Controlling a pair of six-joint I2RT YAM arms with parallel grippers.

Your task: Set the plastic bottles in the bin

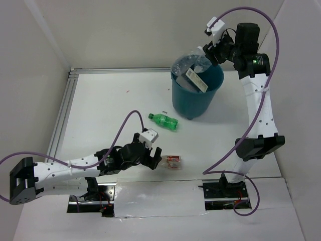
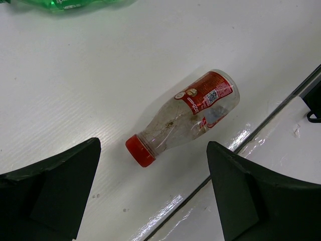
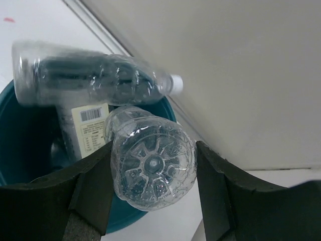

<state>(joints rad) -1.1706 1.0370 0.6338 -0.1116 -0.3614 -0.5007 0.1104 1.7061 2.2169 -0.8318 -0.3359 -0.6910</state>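
Note:
My right gripper [image 3: 153, 168] is shut on a slim clear bottle [image 3: 150, 150], gripped near its ribbed base and hanging over the teal bin [image 1: 196, 98]. In the bin another clear bottle [image 3: 90, 75] lies across the top, above a flat clear one with a white label [image 3: 90, 128]. A green bottle [image 1: 164, 121] lies on the table left of the bin. A red-capped, red-labelled bottle [image 2: 185, 118] lies on its side just ahead of my open left gripper [image 2: 153, 191], whose fingers touch nothing.
A dark seam [image 2: 261, 130] between table panels runs just beside the red-capped bottle. White walls enclose the table at the left, back and right. The bin stands close to the back right corner, under the right arm [image 1: 258, 100].

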